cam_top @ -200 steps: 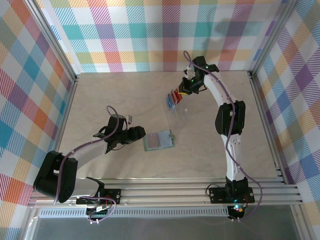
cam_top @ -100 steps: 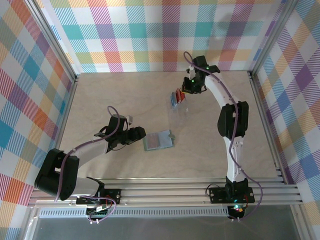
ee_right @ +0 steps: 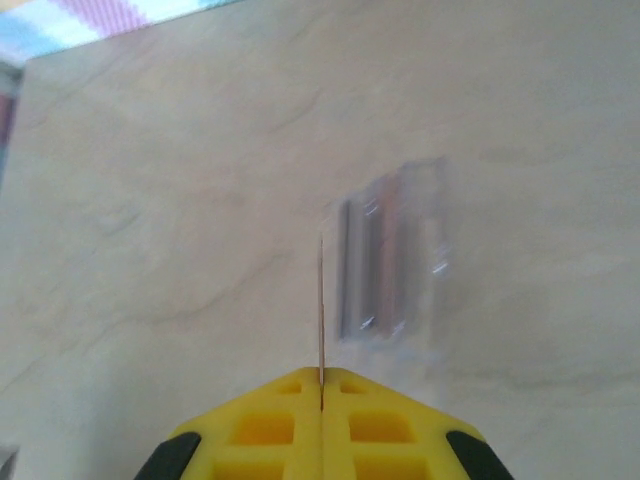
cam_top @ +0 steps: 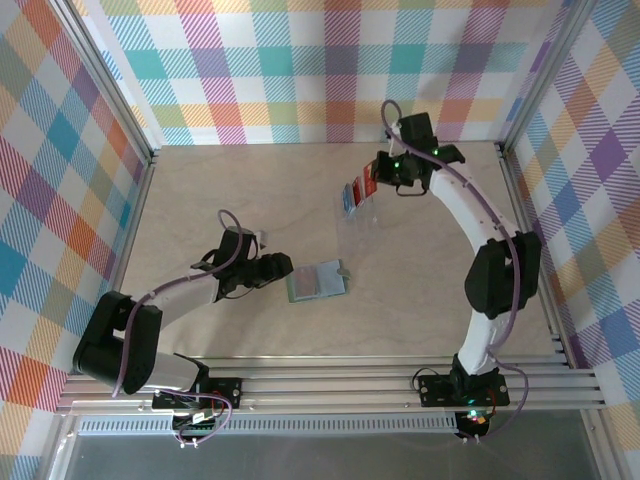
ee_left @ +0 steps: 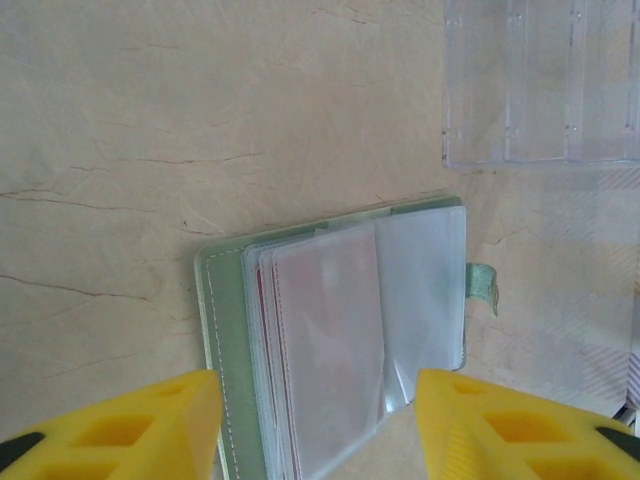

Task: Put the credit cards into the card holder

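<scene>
Plaid walls (cam_top: 300, 70) in pastel checks close off a pale, marbled worktop (cam_top: 220, 190). From above, the card holder (cam_top: 317, 281) lies open near the middle of the worktop, close to the clear tray (cam_top: 358, 212) farther back, where red and blue credit cards (cam_top: 349, 197) stand on edge.

The left wrist view adds detail. The card holder (ee_left: 330, 340) shows clear inner sleeves fanned over a grey-green cover, its small tab pointing right. The left end effector (ee_left: 310, 390) is open, with a yellow finger on either side of the holder's near edge and nothing gripped. The tray's corner (ee_left: 540, 80) sits beyond, empty at that end.

The right wrist view shows the right end effector (ee_right: 322, 385) closed tight on one credit card (ee_right: 321, 300) seen edge-on as a thin line, with the tray (ee_right: 390, 260) blurred below it.

The left arm lies low, stretched right toward the holder. The right arm arches far forward, with its end effector (cam_top: 377, 180) beside the tray's far end. Nothing lies between tray and holder.
</scene>
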